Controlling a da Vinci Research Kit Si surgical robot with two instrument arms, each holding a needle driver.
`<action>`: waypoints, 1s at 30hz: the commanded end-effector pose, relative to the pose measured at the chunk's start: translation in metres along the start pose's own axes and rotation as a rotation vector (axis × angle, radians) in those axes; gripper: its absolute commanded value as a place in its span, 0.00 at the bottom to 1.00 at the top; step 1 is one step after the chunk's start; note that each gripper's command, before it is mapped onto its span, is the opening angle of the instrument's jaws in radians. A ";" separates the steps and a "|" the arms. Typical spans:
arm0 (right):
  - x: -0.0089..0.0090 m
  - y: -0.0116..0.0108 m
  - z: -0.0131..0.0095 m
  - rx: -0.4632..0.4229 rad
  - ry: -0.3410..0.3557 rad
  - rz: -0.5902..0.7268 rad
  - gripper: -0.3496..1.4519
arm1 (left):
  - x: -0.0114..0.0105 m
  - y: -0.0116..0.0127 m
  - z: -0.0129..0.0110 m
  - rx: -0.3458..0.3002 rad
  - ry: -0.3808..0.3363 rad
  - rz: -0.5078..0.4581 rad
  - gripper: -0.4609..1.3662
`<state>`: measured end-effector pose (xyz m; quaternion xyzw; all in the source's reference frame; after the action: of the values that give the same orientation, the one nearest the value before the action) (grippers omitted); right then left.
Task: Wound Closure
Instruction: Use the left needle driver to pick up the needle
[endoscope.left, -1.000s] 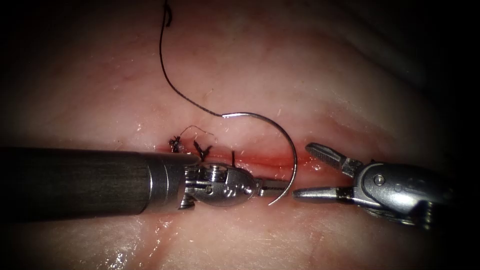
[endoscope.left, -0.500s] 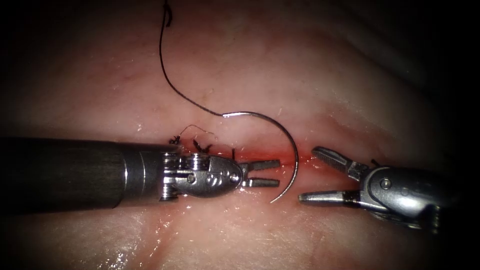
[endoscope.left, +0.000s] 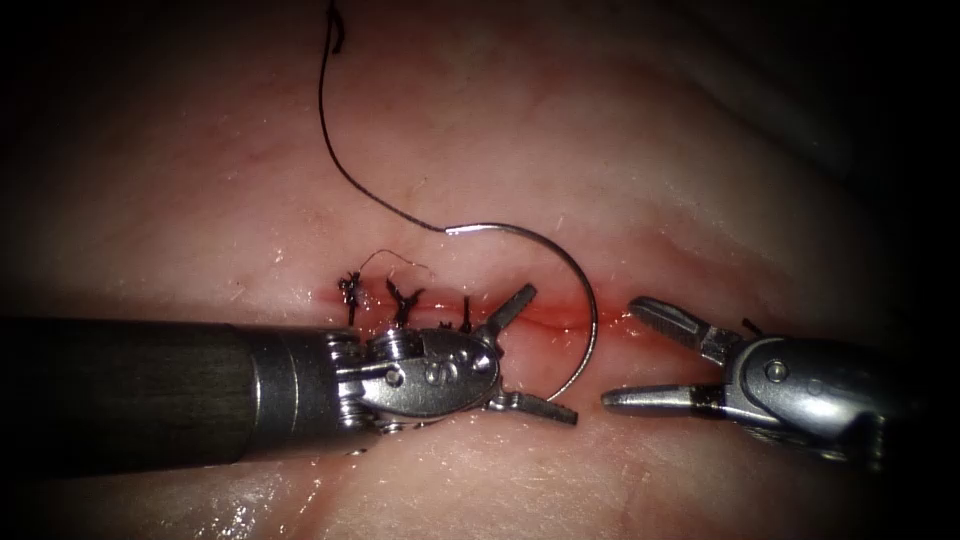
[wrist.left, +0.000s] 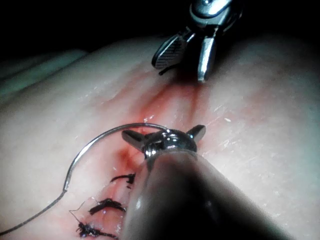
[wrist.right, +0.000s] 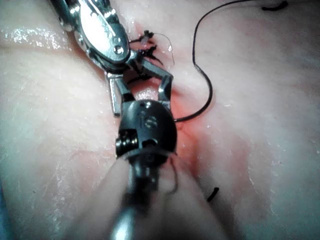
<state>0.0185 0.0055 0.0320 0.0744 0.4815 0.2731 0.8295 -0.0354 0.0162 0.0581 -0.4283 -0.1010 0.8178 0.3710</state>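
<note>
— Any room centre frame?
— Little: the needle (endoscope.left: 575, 300) arcs between the gaping left tool (endoscope.left: 525, 352) and the open right tool (endoscope.left: 628, 352).
— Elsewhere?
— Bare tissue (endoscope.left: 620, 150) upper right; thread (endoscope.left: 340, 160) crosses upper left.

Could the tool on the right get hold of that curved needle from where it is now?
Probably yes. The right tool has its jaws open and holds nothing, just right of the needle, which lies free across the cut. The left tool, also open, sits on the needle's other side, not between them.
</note>
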 end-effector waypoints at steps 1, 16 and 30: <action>0.0001 -0.0001 0.0000 0.006 0.000 0.000 0.87 | 0.0000 0.0002 0.0003 0.007 -0.002 -0.018 0.74; 0.0001 -0.0002 0.0001 0.004 -0.001 0.001 0.88 | -0.0013 0.0010 0.0023 0.027 0.000 -0.021 0.38; 0.0007 -0.0007 -0.0002 0.004 -0.001 -0.004 0.84 | -0.0025 -0.0001 0.0020 0.026 -0.005 -0.021 0.08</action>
<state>0.0188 0.0052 0.0310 0.0757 0.4806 0.2752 0.8292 -0.0359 0.0148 0.0608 -0.4199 -0.0899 0.8185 0.3817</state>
